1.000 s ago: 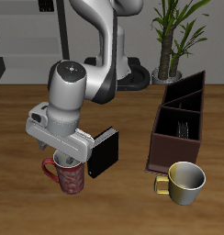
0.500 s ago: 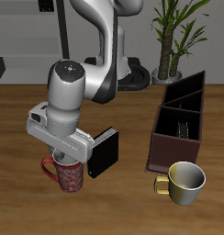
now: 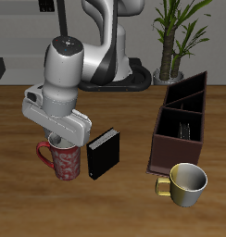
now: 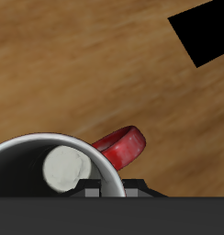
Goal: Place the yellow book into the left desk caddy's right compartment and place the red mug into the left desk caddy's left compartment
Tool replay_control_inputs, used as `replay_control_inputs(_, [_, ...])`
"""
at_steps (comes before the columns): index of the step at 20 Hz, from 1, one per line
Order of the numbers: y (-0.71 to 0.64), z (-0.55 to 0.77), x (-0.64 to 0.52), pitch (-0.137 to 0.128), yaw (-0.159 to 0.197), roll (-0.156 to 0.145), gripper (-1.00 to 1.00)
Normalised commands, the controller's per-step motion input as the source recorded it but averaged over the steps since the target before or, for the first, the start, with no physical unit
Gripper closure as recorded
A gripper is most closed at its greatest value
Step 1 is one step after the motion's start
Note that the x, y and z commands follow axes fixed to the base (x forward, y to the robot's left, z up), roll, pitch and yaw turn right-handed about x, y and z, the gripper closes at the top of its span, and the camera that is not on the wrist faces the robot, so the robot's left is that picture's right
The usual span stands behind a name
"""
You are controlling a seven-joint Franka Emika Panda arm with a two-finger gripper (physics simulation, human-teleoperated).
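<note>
- the red mug (image 3: 63, 160) is held just off the table, upright, handle (image 4: 121, 147) pointing away from the black book (image 3: 103, 154) that stands just beside it.
- your end effector (image 3: 59, 139) is right over the mug's rim, pinching the wall; the mug has risen with it, so it is clenched.
- the wrist view looks straight into the pale inside, which suggests a rim grasp rather than a handle grasp.
- the left desk caddy (image 3: 182, 119) is well apart, with the gold mug (image 3: 184, 182) in front of it.
- the caddy's left compartment (image 3: 173, 152) looks free for the mug.
</note>
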Motion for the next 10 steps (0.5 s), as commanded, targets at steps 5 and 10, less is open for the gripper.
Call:
replay_control_inputs(5, [-0.1,0.49,-0.23,-0.046,0.018,-0.02,1.0])
replay_control_inputs(10, [-0.15,0.34,-0.22,-0.015,0.006,-0.047,1.0])
